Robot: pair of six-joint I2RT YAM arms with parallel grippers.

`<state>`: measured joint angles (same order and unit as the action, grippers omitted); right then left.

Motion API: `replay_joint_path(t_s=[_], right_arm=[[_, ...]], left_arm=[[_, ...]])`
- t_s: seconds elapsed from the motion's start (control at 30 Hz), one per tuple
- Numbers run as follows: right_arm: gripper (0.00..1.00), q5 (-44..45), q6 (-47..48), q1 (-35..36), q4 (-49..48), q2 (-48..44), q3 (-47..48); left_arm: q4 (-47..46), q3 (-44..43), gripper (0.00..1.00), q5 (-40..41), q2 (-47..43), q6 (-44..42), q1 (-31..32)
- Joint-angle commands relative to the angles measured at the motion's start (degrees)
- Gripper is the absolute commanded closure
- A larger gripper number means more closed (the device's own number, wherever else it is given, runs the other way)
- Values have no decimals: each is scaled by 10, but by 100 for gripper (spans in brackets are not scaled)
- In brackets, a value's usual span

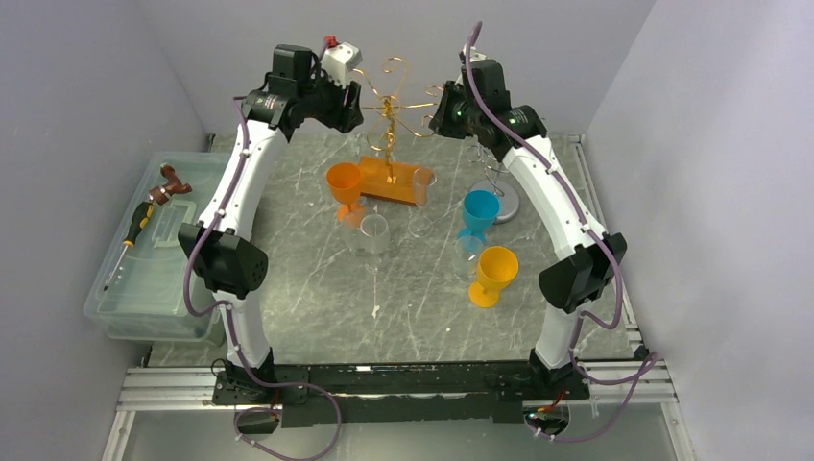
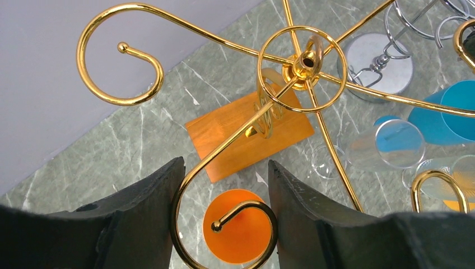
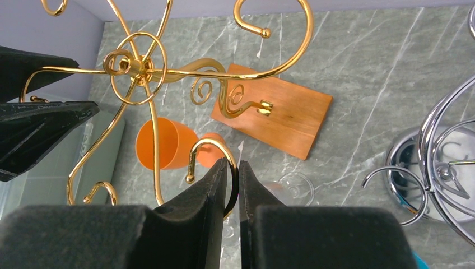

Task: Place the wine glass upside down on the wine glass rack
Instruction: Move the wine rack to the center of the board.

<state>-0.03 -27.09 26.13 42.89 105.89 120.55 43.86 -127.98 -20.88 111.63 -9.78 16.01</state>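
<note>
- orange wine glass (image 1: 344,184) stands upright on the desk (image 1: 307,288), at 9 o'clock of the wine glass rack (image 1: 389,101) base; not hung, nothing grips it.
- right end effector (image 3: 235,168) is nearly shut, pinching a gold hook at the rack's 3 o'clock, likely to steady it.
- left end effector (image 2: 225,162) is about half open, gripping the 9 o'clock hook curl above the glass; holds the rack.

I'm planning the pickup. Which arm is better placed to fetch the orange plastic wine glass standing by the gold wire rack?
Left, probably. The left pincer is closed on a hook curl, with the orange plastic wine glass below it; the right pincer is clamped on another hook of the gold wire rack.
</note>
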Motion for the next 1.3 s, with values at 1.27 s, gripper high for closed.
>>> replay_joint_path(t_s=[1.27], right_arm=[[91, -23, -9, 89, 7, -94, -49]], left_arm=[[19, 141, 78, 85, -170, 2, 78]])
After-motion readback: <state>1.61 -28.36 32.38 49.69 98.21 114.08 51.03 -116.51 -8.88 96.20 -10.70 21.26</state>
